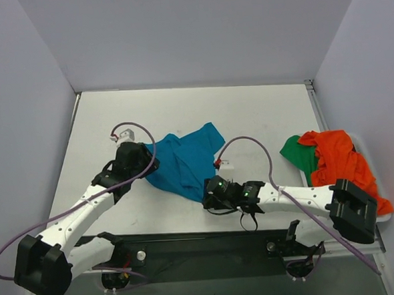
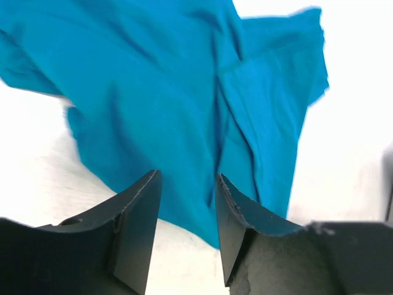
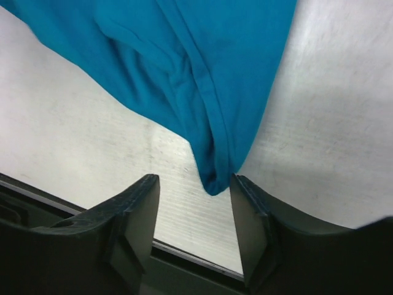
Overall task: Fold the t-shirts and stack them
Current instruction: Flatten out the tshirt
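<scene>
Crumpled teal-blue t-shirt lies mid-frame on the desk. Left tool at its left edge and right tool at its lower corner both have jaws apart, holding nothing. A good fold likely means spreading it flat first, gripping hems. Only the top view shows the orange-red t-shirt and green t-shirt heaped at right; the right wrist view alone shows a hem tip at the gap.

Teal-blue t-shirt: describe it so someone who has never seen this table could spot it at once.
On the white table, look at the middle, just beyond the two arms. The teal-blue t-shirt lies there alone, crumpled; the orange-red t-shirt and green t-shirt are heaped together at the right edge.
</scene>
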{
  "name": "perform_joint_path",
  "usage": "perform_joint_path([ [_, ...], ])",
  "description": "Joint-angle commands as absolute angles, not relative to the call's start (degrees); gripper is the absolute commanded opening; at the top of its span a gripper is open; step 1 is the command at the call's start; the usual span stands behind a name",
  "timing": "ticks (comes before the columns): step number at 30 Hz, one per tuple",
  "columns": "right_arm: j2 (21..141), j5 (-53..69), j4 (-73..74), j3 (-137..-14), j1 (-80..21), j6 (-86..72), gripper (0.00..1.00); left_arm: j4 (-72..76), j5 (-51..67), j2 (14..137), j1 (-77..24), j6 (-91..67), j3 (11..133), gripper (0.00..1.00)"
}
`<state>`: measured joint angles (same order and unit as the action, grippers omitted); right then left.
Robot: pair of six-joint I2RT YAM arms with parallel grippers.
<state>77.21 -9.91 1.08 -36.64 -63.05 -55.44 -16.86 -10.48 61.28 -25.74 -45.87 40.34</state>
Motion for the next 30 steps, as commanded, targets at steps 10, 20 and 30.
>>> perform_joint_path([
  [10,76.5,-7.8,1.4,-49.0,-46.5,-38.2,0.59,-3.2,0.0,76.1,-33.2,-47.5,38.8,0.45],
  [20,86.6,1.2,-2.7,-56.2,-41.1,-34.3,0.59,1.1,2.5,86.1,-38.1,-48.4,41.1,0.51],
  [30,96.5,3.9,-3.8,-62.1,-41.1,-33.7,0.57,6.1,4.4,83.5,-38.1,-49.3,39.4,0.52],
])
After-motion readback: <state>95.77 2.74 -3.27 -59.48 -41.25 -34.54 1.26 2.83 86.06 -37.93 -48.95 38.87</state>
